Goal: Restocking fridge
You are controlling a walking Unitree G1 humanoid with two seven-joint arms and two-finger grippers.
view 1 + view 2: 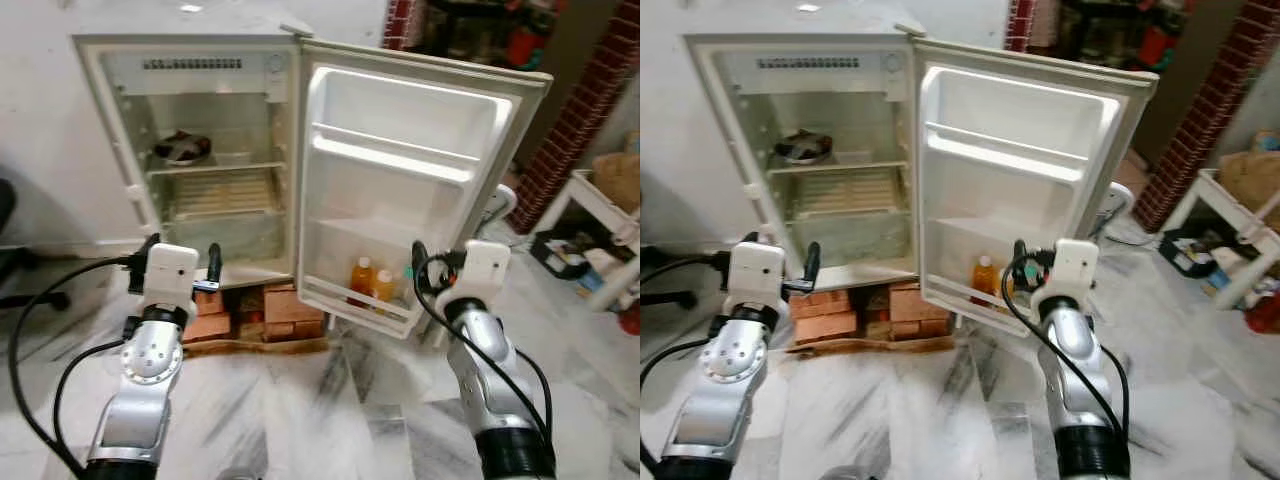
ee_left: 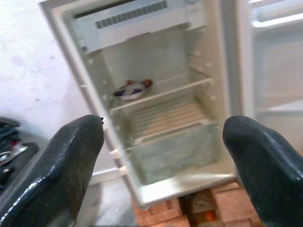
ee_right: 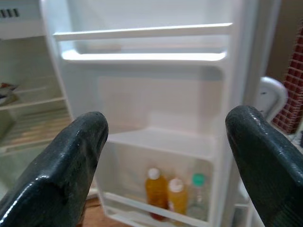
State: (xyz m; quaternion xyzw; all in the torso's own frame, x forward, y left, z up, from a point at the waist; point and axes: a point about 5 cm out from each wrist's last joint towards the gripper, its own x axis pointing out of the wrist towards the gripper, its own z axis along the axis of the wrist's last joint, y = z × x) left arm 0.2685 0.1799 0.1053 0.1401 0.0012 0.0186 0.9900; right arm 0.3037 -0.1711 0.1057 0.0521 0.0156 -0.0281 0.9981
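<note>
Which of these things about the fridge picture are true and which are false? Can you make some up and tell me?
1. The fridge door is shut. False: it stands wide open.
2. Bottles stand in the door's bottom rack. True.
3. The right gripper holds a bottle. False: it is open and holds nothing.
4. A bowl sits on the top shelf inside the fridge. True.
5. The fridge stands on bricks. True.
6. The left gripper is shut. False: its fingers are spread apart.
</note>
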